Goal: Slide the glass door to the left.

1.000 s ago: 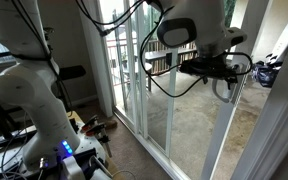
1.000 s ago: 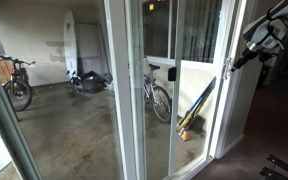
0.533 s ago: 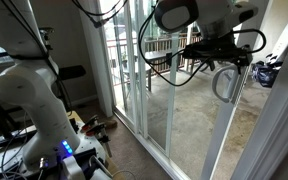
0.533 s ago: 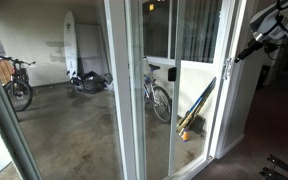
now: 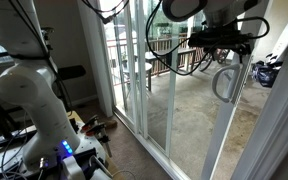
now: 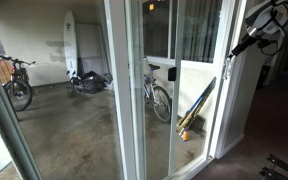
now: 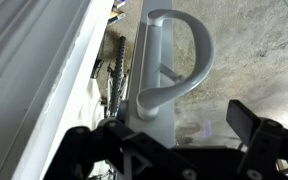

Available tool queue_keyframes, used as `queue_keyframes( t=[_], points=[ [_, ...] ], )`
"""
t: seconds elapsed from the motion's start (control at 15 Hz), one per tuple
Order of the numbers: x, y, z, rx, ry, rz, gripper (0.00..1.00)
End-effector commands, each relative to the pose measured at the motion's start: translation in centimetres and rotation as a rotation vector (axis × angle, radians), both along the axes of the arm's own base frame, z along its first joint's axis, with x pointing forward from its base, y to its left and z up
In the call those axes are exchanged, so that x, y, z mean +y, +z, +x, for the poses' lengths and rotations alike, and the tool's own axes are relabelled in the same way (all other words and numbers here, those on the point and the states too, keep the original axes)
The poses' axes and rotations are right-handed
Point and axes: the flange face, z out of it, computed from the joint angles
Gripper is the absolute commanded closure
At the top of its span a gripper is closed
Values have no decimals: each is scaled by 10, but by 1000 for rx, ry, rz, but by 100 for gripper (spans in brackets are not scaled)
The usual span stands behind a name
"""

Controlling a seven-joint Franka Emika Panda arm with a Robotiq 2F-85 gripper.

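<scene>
— Where's the glass door?
— Its white upright runs down my wrist view, glass door [image 7: 152,70] edge-on, the grey loop handle [image 7: 191,58] curving off it.
— And the gripper [image 7: 169,140]?
— Fingers spread wide, gripping nothing. In an exterior view it [image 5: 224,38] hangs just above the handle [image 5: 224,84].

Can't resolve contact between gripper [image 6: 232,52] and handle [image 6: 225,68] in an exterior view, too small. Loses arm [image 5: 184,8] past top edge. Crops glass door [image 6: 202,110] at top. In wrist view cuts both fingers [image 7: 256,128] at bottom edge, hides door frame below handle behind gripper body. Can't identify dark shape [image 7: 112,75] beside frame
</scene>
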Motion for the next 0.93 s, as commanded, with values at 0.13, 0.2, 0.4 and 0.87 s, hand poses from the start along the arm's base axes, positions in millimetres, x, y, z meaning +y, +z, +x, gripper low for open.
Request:
queue_keyframes(
  t=[0.13, 0.2, 0.4, 0.87],
  points=[
    [-24, -16, 11, 44, -25, 32, 0],
    [-25, -17, 13, 48, -19, 33, 0],
    [-16, -19, 20, 49, 21, 37, 0],
    [-7, -24, 28, 39, 63, 26, 0]
  ],
)
